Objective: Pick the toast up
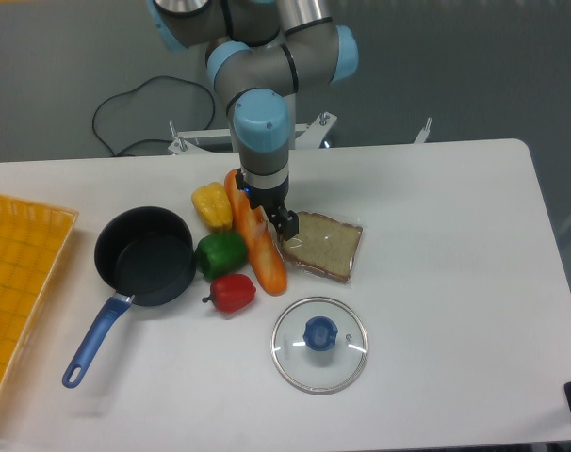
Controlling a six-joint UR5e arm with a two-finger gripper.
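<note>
I see the toast [325, 247] mid-worktop, the baguette [256, 240] touching at its 9 o'clock, a glass lid [319, 344] at 6. My claw [279, 222] sits at the toast's left edge; I cannot tell its grip. No writing readable.
</note>
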